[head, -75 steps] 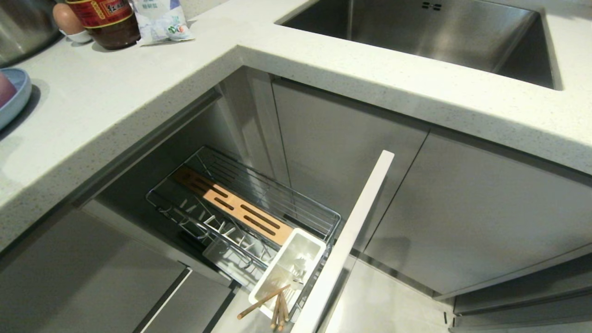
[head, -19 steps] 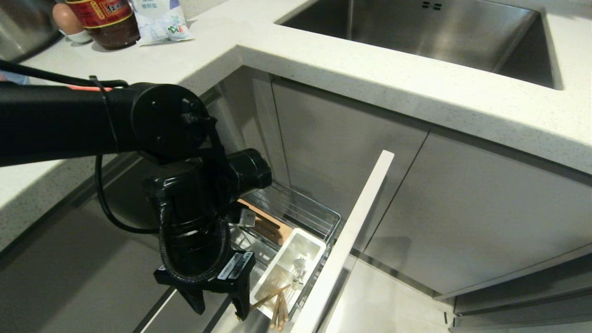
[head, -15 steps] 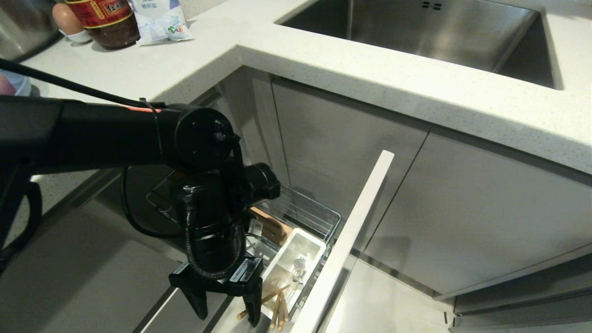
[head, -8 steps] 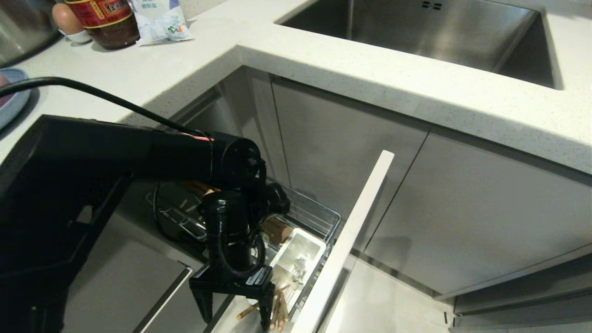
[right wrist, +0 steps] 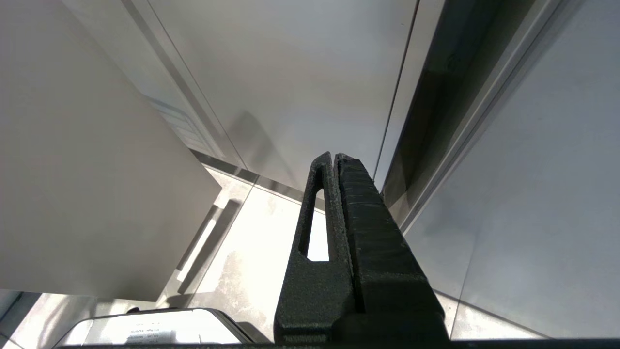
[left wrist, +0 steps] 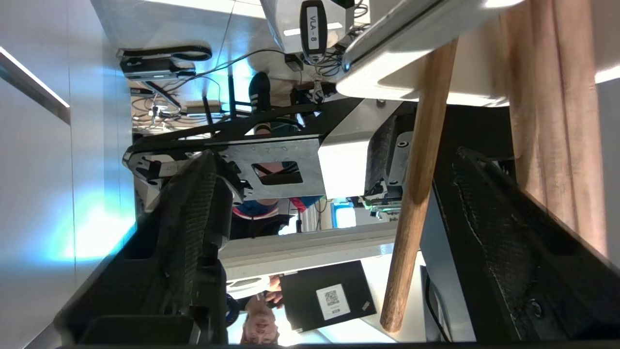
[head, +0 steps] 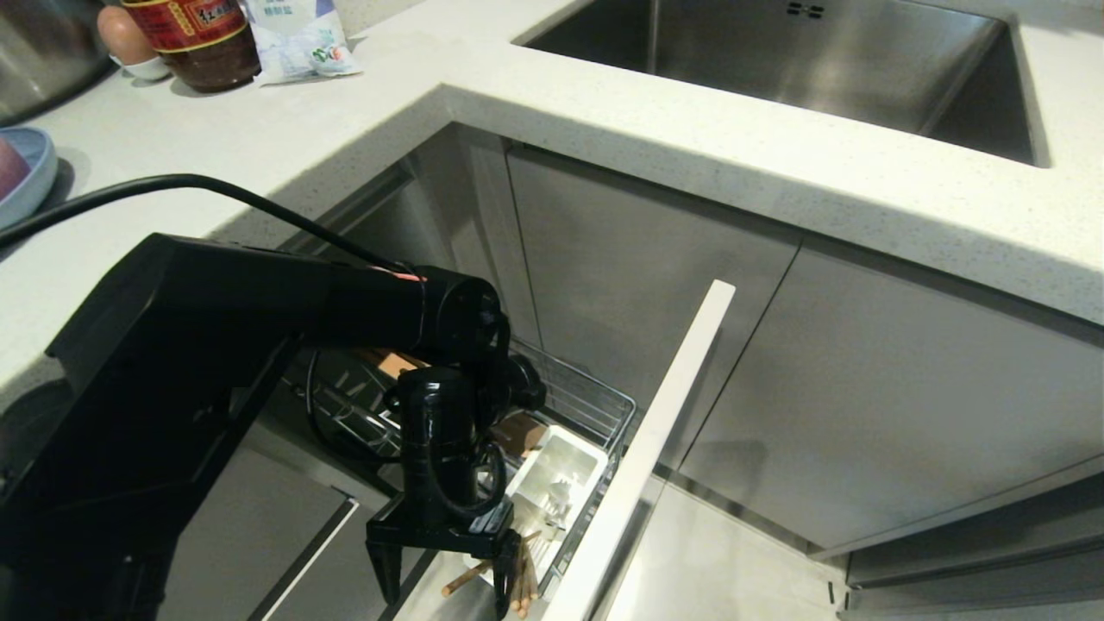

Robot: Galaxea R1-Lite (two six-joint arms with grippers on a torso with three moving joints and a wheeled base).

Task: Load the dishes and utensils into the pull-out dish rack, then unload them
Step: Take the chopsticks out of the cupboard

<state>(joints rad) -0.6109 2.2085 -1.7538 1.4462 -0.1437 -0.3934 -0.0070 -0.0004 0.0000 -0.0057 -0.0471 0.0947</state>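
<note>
The pull-out dish rack stands drawn out below the counter behind its white front panel. Wooden chopsticks lean out of its white caddy. My left gripper hangs open, pointing down, at the caddy's near end. In the left wrist view one chopstick stands loose between the fingers of the left gripper, nearer one pad; the others lie outside it. The blue plate with the pink bowl sits on the counter at far left. My right gripper is shut and parked low by the cabinet fronts.
The steel sink is set in the counter at the back right. A sauce jar, a packet and an egg stand at the back left. Grey cabinet doors flank the rack.
My left arm has come down and forward towards the caddy. Its fingers have spread wider and now straddle one chopstick. The right arm has not moved.
</note>
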